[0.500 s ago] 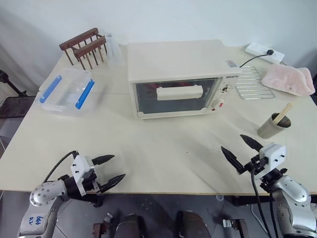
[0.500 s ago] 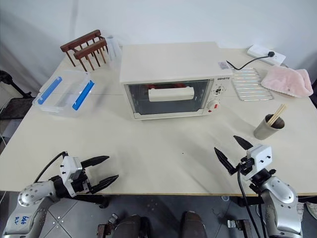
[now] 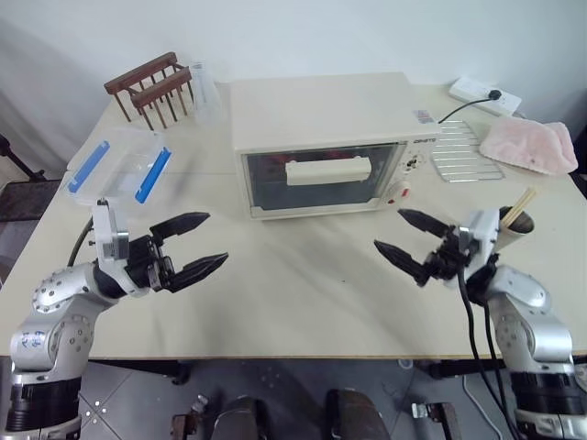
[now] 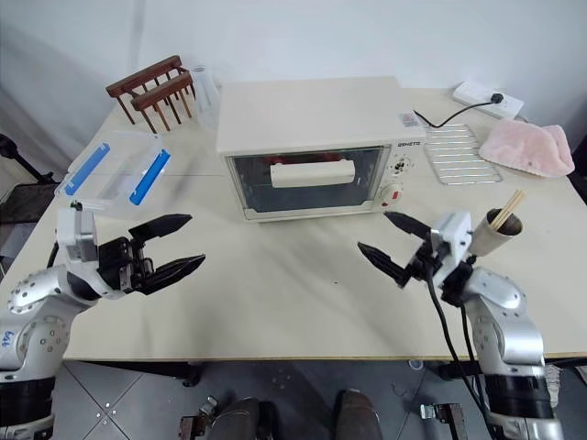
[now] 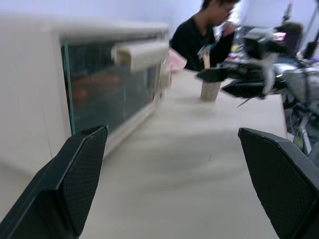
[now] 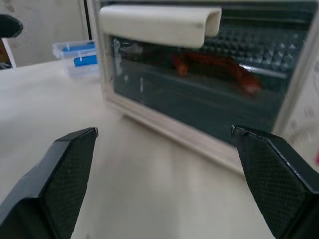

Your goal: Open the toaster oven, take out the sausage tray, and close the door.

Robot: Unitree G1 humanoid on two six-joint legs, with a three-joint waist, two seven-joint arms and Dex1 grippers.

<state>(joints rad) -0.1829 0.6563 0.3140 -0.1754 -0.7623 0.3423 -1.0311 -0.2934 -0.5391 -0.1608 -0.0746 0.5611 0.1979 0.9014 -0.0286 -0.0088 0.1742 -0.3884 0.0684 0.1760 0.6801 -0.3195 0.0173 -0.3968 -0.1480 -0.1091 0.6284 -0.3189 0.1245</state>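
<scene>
**Both grippers spread wide before the shut oven**

Head views: the toaster oven (image 3: 321,137) stands at the middle of the table (image 3: 293,293), toward its far side, with the door (image 3: 321,179) closed and its long cream handle (image 3: 328,170) across the glass. The left gripper (image 3: 194,246) hovers over the table's near left part, fingers released and spread, empty. The right gripper (image 3: 404,236) hovers at the middle right, likewise spread and empty, just in front of the oven. A clear box with blue clips (image 3: 119,165) lies on the table's left part, a brown wooden rack (image 3: 154,87) behind it. On the right sit a wire rack (image 3: 468,151), a pink cloth (image 3: 532,145), a white power strip (image 3: 484,94) and a metal cup with chopsticks (image 3: 515,225).

Left wrist view: the two left fingers (image 5: 75,174) stand wide apart with nothing between them. The oven's glass front lies beyond, the right gripper (image 5: 234,82) farther off, and a person in black (image 5: 202,37) behind the table.

Right wrist view: the right fingers (image 6: 65,174) are splayed and hold nothing. Behind the closed glass, the sausage tray (image 6: 249,47) sits inside the oven, red-orange sausages (image 6: 224,67) on it.
</scene>
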